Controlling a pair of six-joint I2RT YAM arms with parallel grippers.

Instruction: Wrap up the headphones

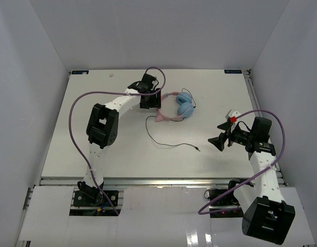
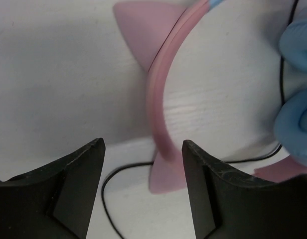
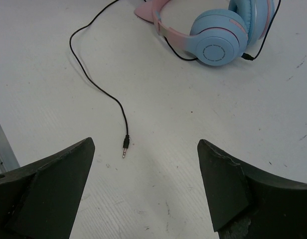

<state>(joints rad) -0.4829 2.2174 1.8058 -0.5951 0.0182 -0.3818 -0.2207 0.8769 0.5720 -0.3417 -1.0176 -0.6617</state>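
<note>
The headphones [image 1: 181,107] lie at the middle back of the table, light-blue ear cups [image 1: 186,105] together and the pink headband [image 1: 166,117] pointing left. My left gripper [image 1: 151,104] is over the headband. In the left wrist view its jaws [image 2: 142,144] stand apart, with the headband [image 2: 157,99] and one cat ear [image 2: 166,177] between them, nearer the right finger. The thin black cable [image 1: 158,140] runs to a plug [image 1: 198,149]. My right gripper [image 1: 220,140] is open to the right of the plug [image 3: 125,148], holding nothing.
Thick purple robot cables loop over the left arm [image 1: 76,108] and beside the right arm [image 1: 279,149]. White walls enclose the table on three sides. A metal rail [image 1: 158,181] runs along the near edge.
</note>
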